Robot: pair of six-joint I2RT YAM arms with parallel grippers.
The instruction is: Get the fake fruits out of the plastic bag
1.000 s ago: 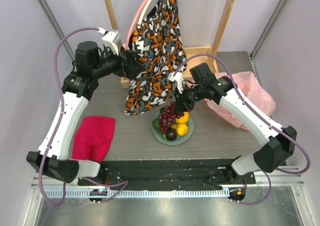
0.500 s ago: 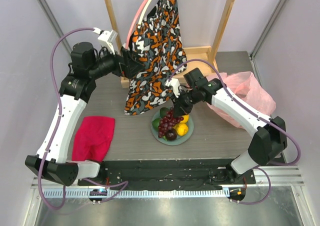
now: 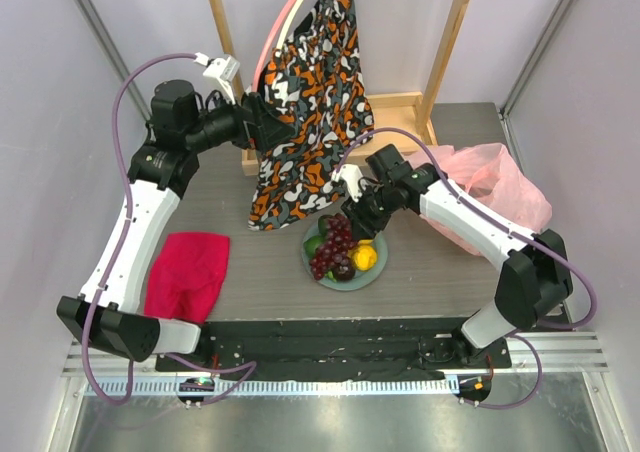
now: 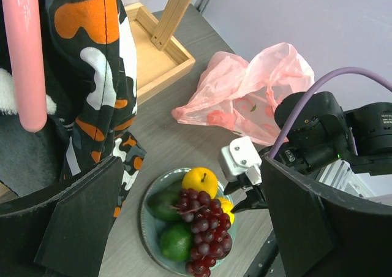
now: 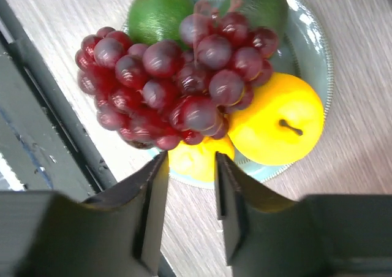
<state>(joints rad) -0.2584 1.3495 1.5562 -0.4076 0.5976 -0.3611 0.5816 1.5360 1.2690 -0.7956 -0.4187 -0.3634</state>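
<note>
The fake fruits lie on a grey-green plate (image 3: 312,269): a dark purple grape bunch (image 3: 330,244) across two green ones (image 4: 176,241) and two yellow ones (image 4: 199,181). My right gripper (image 3: 362,212) hovers just over the plate's right side, open and empty; in the right wrist view its fingertips (image 5: 190,160) frame a yellow fruit (image 5: 196,157) below the grapes (image 5: 171,75). The pink plastic bag (image 3: 490,187) lies crumpled at the right, behind the right arm. My left gripper (image 3: 270,122) is raised at the back left, wide open and empty (image 4: 191,162).
An orange-black-white garment (image 3: 310,102) hangs from a pink hanger, down to the table right behind the plate. A wooden frame base (image 3: 400,107) stands at the back. A red cloth (image 3: 187,274) lies front left. The table's front edge runs close to the plate.
The grape bunch came down from under my right gripper onto the plate and lies there. The right gripper came down and stands open. The left arm barely moved.
</note>
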